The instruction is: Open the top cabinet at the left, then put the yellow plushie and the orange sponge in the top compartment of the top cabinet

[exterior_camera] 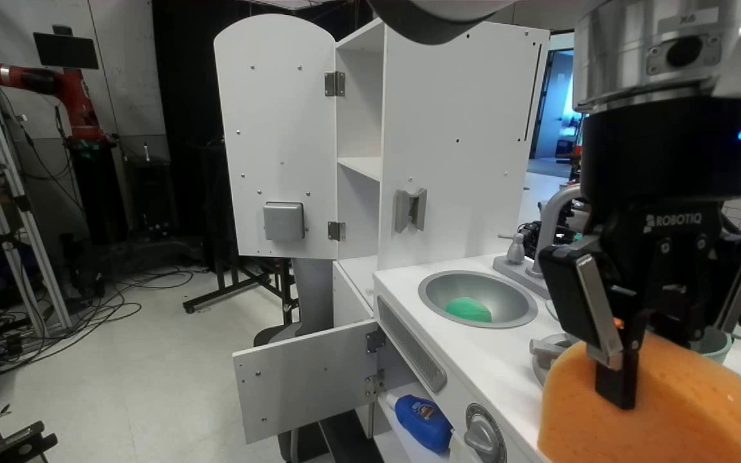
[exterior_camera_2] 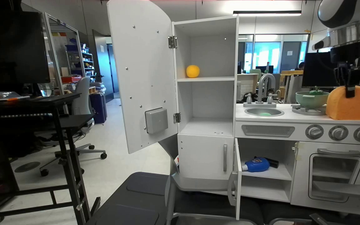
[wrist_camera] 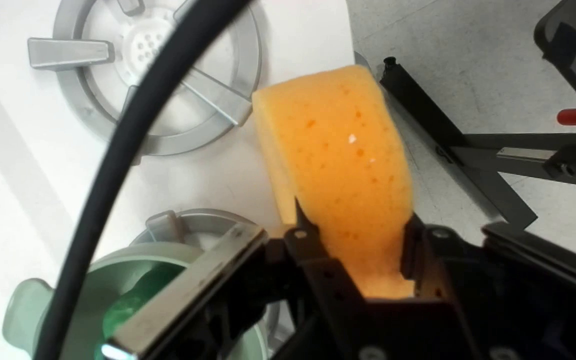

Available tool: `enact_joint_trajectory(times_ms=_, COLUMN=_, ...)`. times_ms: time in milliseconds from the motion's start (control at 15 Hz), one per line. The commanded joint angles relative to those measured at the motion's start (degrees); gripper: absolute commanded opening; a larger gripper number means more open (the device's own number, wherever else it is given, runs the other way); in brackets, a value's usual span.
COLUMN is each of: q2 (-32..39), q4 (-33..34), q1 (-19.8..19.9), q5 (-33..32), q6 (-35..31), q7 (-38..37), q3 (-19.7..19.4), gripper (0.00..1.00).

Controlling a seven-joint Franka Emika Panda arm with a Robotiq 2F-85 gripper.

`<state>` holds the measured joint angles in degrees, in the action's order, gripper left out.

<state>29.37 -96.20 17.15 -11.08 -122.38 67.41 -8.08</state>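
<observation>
In an exterior view, a lamp [exterior_camera_2: 267, 13] is shining upper right, above glaring windows [exterior_camera_2: 263, 52]; the wrist view's bottom is looking blurred.

ROBOTIQ is super easy to read, pale letters on the black housing [exterior_camera: 673, 209]. The silver collar [exterior_camera: 640, 69] above it has a little sticker [exterior_camera: 687, 19] that looks like X6. The blue bottle [exterior_camera: 431, 432] has a label [exterior_camera: 426, 409] too, but it's too tiny to read tbh.

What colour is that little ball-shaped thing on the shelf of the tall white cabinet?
The plushie is warm yellow; it shows best in an exterior view.
</observation>
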Motion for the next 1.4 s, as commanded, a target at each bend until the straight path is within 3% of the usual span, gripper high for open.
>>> enact_joint_trajectory(times_ms=0, q2=-1.4, q4=-0.8, q1=0.4, q5=0.4, q6=1.2, q7=1.5, q3=1.1, gripper=0.07)
enact_joint_trajectory(times_ms=200, q2=-5.8, q4=-4.5, q1=-0.8, q5=1.3, q6=3.5, q7=1.9, q3=2.7, gripper=0.00)
enact_joint_trajectory(times_ms=400, q2=-10.1, q4=-6.6, q1=-2.8, q5=2.9, q6=7.9, q7=1.2, q3=4.9, gripper=0.03)
enact_joint_trajectory(times_ms=800, q2=-17.3, q4=-6.8, q1=-11.1, q5=9.6, q6=16.7, q7=-4.4, q3=10.4, gripper=0.03)
enact_joint_trajectory(times_ms=933, q2=-18.9, q4=-3.4, q1=-14.0, q5=11.0, q6=20.0, q7=-7.1, q3=12.0, gripper=0.03)
enact_joint_trajectory(times_ms=1333, q2=-20.0, q4=2.0, q1=-23.4, q5=9.2, q6=16.1, q7=-22.2, q3=17.0, gripper=0.03)
